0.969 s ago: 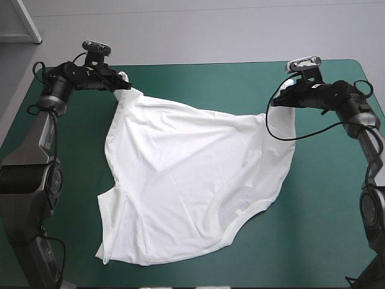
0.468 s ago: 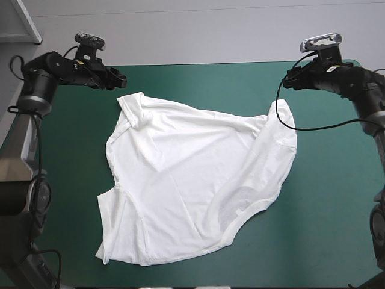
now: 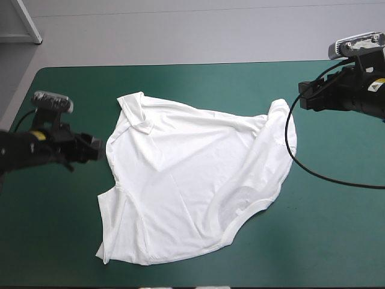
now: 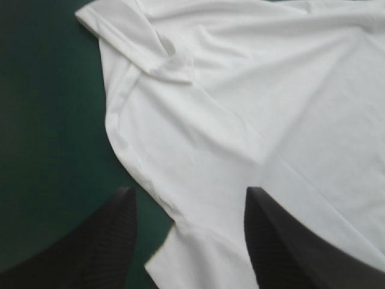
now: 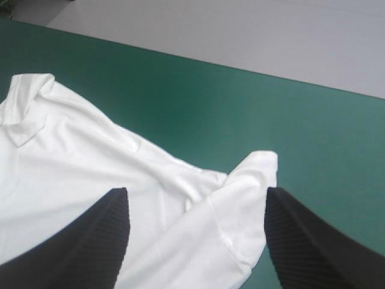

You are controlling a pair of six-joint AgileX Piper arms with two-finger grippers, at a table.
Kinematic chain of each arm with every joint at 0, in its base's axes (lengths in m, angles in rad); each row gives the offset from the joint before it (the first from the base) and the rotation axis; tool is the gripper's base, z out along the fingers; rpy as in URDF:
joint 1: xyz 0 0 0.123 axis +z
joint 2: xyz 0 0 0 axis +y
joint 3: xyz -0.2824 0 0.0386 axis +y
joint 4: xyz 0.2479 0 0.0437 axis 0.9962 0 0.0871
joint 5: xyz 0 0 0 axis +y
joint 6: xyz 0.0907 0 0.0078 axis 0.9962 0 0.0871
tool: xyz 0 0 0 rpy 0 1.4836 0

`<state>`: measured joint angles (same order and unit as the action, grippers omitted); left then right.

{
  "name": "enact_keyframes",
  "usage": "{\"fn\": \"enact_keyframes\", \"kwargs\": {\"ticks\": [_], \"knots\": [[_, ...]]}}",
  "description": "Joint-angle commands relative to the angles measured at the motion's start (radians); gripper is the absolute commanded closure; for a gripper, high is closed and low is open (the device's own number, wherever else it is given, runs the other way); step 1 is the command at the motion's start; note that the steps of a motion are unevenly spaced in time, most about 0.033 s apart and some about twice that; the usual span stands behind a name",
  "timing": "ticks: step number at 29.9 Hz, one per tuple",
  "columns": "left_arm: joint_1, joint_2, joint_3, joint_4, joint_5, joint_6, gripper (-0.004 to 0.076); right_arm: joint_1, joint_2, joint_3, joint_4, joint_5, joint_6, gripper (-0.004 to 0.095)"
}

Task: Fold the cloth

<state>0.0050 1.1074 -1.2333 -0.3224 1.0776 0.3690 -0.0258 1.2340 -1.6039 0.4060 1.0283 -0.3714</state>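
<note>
- Two released end effectors are hovering: left end effector (image 3: 96,148) just beside the T-shirt (image 3: 192,180), right end effector (image 3: 305,96) near it.
- T-shirt is lying spread on the bench (image 3: 325,229).

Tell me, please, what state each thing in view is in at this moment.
White short-sleeved T-shirt: spread unfolded on the teal-green table cover, rumpled, far left corner folded over, held by neither gripper.
Left gripper, two black fin-shaped fingers: open, at the T-shirt's left edge.
Right gripper, same black fingers: open, near the T-shirt's far right corner.
</note>
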Motion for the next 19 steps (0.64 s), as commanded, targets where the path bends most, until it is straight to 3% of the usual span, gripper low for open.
{"fn": "enact_keyframes", "kwargs": {"ticks": [1, 6, 10, 19], "knots": [[-0.005, -0.217, 0.152, -0.029, -0.031, -0.065, 0.0330, -0.006, -0.055, -0.030, 0.014, 0.005, 0.013, 0.0305], [-0.005, -0.412, 0.401, -0.017, 0.007, -0.156, 0.0330, -0.006, -0.065, -0.030, 0.017, 0.023, 0.032, 0.0304], [-0.005, -0.461, 0.534, 0.010, 0.136, -0.177, 0.0330, -0.006, -0.063, -0.030, 0.019, 0.052, 0.032, 0.0304], [-0.005, -0.433, 0.665, 0.032, 0.113, -0.183, 0.0330, -0.006, -0.063, -0.030, 0.021, 0.038, 0.032, 0.0305]]}}
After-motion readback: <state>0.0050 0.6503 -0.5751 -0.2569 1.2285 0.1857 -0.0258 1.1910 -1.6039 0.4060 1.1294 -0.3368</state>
